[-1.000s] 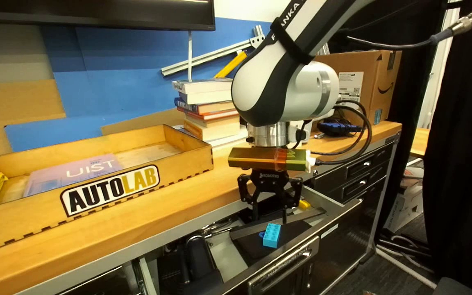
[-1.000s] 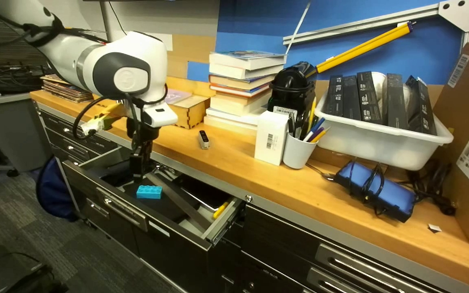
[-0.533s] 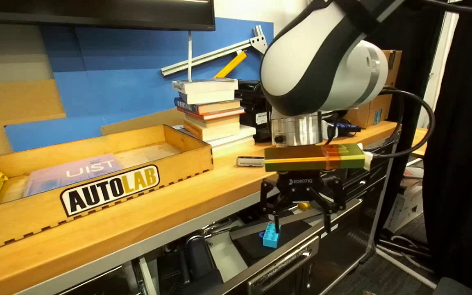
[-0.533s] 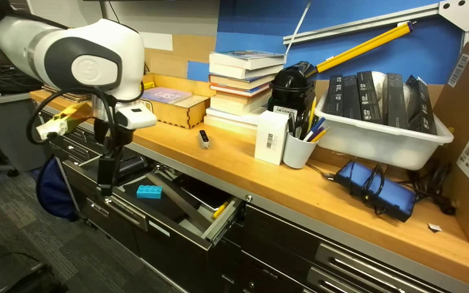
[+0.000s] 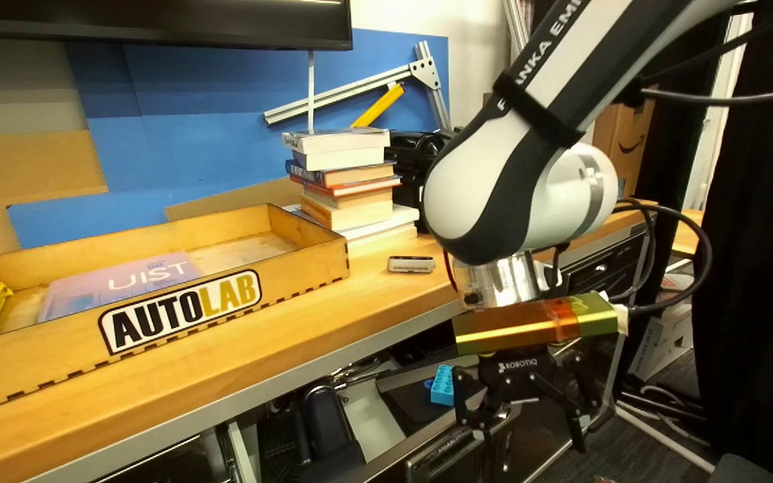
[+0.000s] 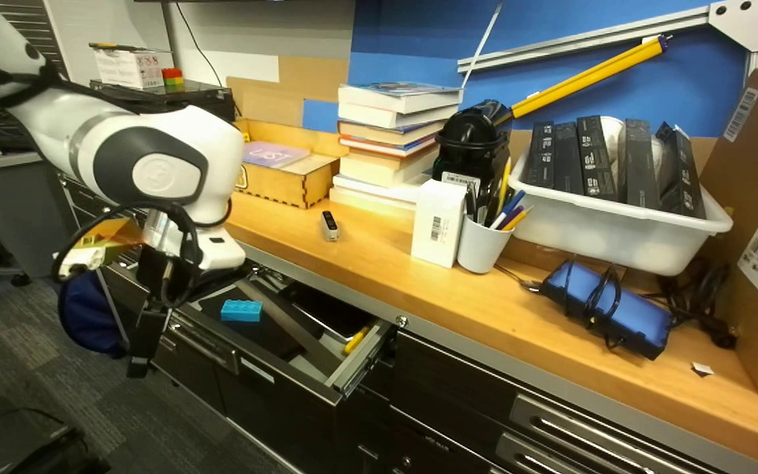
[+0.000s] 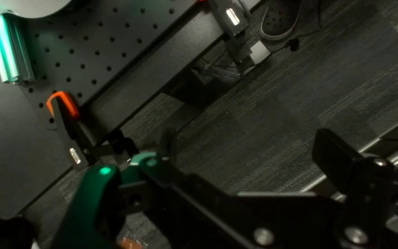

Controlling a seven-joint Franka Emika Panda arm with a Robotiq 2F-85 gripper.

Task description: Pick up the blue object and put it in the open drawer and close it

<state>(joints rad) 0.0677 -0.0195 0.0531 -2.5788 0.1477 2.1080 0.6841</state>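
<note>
Wooden desk (image 6: 379,264); in an exterior view, cyan toy brick (image 6: 241,311) inside open drawer (image 6: 300,390). In an exterior view, claw (image 5: 534,446) outside it, wide, unladen. Wrist view: carpet (image 7: 271,114) beneath. Placing appears done; closing seems in hand, calling for an inward push.

On wooden benchtop (image 6: 372,253): AUTOLAB tray (image 5: 306,272); book stack (image 6: 392,145); white carton (image 6: 437,224); cup (image 6: 482,247).

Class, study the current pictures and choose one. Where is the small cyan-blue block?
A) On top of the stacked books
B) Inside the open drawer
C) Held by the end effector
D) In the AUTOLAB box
B: in both exterior views the cyan-blue block lies inside the open drawer, while the end effector is open with nothing in its grip.
</note>
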